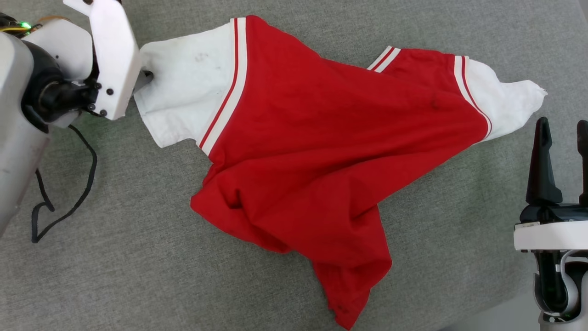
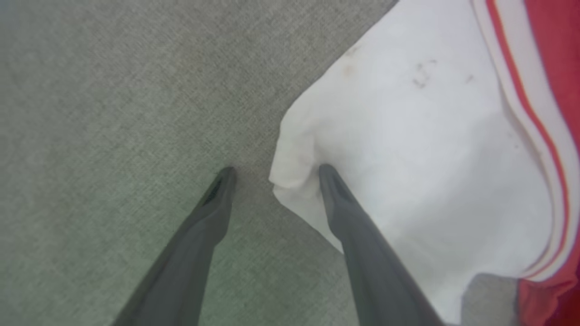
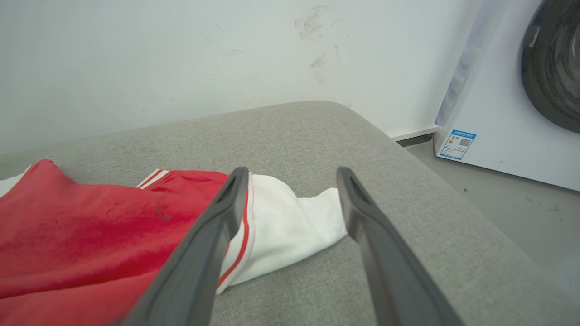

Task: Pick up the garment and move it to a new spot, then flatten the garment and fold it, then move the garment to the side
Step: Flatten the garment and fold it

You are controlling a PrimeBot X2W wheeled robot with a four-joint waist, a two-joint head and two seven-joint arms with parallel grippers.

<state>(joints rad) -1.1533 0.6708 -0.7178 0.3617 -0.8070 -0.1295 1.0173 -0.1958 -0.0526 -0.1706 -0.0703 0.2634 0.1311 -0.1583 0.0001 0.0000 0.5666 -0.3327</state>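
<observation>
The garment (image 1: 312,151) lies crumpled on a grey cushioned surface (image 1: 138,257), its red body rumpled toward the front and no print showing. Its white sleeves point left (image 1: 188,92) and right (image 1: 505,103). My left gripper (image 2: 276,174) is open at the left sleeve's outer corner (image 2: 294,181): one finger (image 2: 340,203) rests on the white cloth, the other (image 2: 213,203) on the bare cushion. In the head view a white wrist cover (image 1: 110,55) hides all but one tip of those fingers. My right gripper (image 1: 562,138) is open, just short of the right sleeve (image 3: 290,226), holding nothing.
A black cable (image 1: 64,193) loops on the cushion under my left arm. The cushion's edge (image 1: 505,312) runs along the lower right. Beyond it are a white wall (image 3: 181,59), the floor, and a white washing machine (image 3: 521,90) at the right.
</observation>
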